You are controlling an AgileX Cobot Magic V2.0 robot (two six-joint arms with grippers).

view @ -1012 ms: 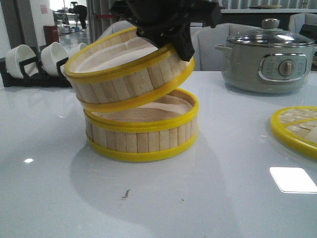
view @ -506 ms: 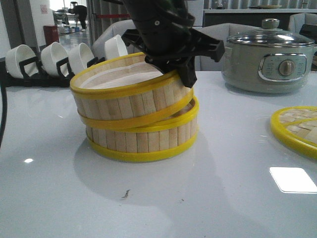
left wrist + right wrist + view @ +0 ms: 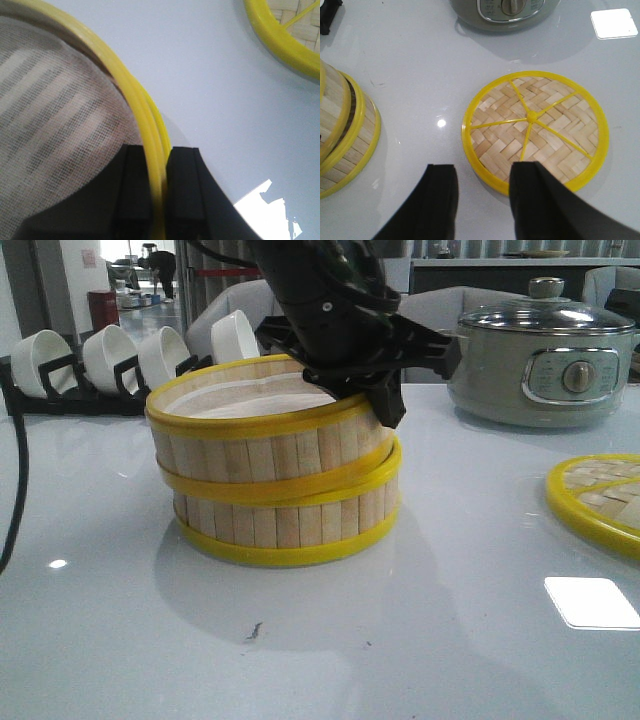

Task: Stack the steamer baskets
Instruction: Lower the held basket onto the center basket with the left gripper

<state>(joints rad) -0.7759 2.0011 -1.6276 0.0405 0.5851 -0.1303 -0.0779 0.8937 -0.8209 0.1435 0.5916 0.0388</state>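
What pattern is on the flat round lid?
Herringbone bamboo weave with yellow spokes and rim; clearest in the right wrist view.

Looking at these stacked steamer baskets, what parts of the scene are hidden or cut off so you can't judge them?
- Front view: whether the upper steamer basket sits fully seated at the back of the lower steamer basket; the left end effector and the basket walls hide it.
- Front view: the woven lid is cut off by the right edge.
- Left wrist view: the lower basket lies almost entirely under the upper one.
- Right wrist view: both baskets are cut off by the frame edge.
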